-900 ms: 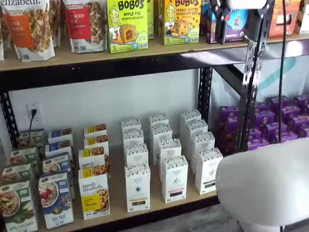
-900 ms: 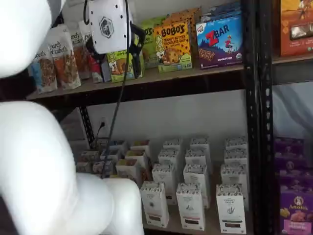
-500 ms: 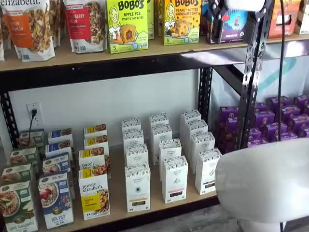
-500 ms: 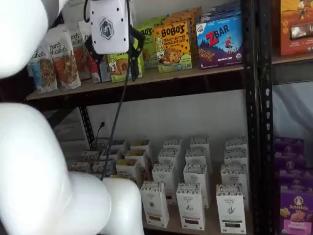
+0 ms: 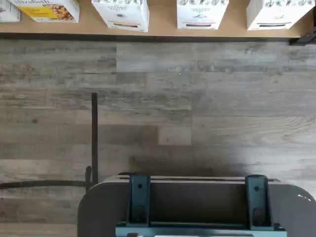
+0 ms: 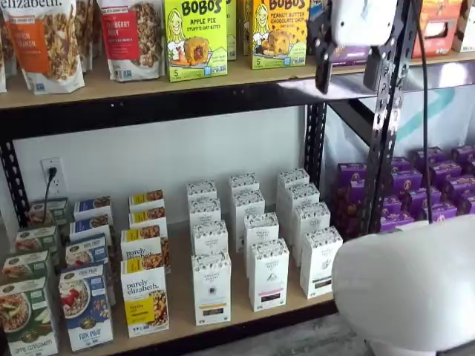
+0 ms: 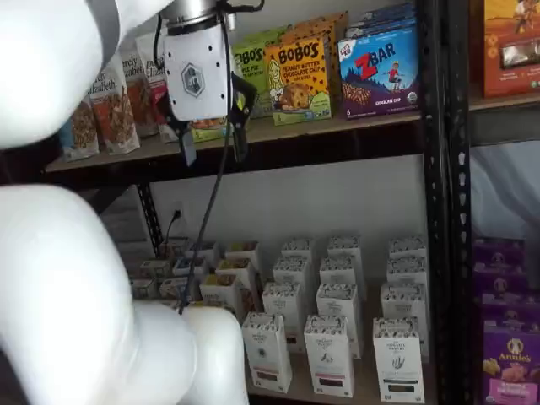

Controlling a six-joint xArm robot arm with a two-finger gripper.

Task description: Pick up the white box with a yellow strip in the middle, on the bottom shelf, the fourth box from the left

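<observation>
Down low, white box [image 6: 211, 289] stands upright at front edge of bottom shelf [image 6: 178, 297], front of its column of like cartons, purely elizabeth box [image 6: 145, 299] just beside it, pink-banded white carton [image 6: 269, 274] on other side. In wrist view, box front [image 5: 122, 12] shows yellow band at shelf edge, wood-plank floor [image 5: 158, 113] below. Gripper [image 6: 347, 78] hangs high, level with upper shelf [image 6: 148, 85], well apart from box; black fingers plainly spread, nothing held. Same gripper [image 7: 213, 143] in both shelf views.
</observation>
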